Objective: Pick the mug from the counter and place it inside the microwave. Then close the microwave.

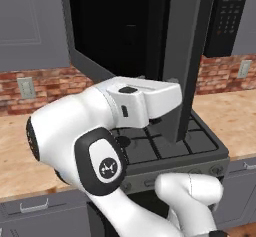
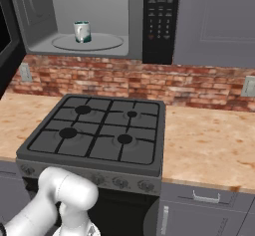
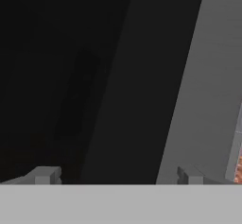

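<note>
Mug (image 2: 82,31), a small pale blue-grey glossy cylinder with a teal rim, stands upright on the round light grey turntable (image 2: 107,43) inside the large dark grey-black microwave (image 2: 159,26), left of the plate's centre and clear of the cavity walls. The microwave's wide dark glass door (image 1: 185,56) hangs swung out, seen at a slant in the left base view, its lower corner over the black gas stovetop (image 2: 99,130).

The white arm's two-finger gripper (image 3: 116,176) sits close against the outer side of that door, well apart from the mug, with the door between them. In the hand view its two small grey finger tips (image 3: 45,175) stand far apart with nothing between them: the jaws are spread wide and hold nothing.

The black keypad panel (image 2: 160,16) carries rows of small white buttons and a pale clock display at the top; the characters are small but partly readable.

The light tan wood-grain counter (image 2: 209,140) with reddish-brown blotches runs on both sides of the stovetop, bare where it shows, above grey drawers with a silver handle (image 2: 205,197). A red brick backsplash (image 2: 149,83) with a pale wall socket (image 1: 25,87) lies behind. Open room shows above the stovetop and in front of the microwave's cavity; the door's free edge stands just beside the arm's white wrist (image 1: 145,101).
</note>
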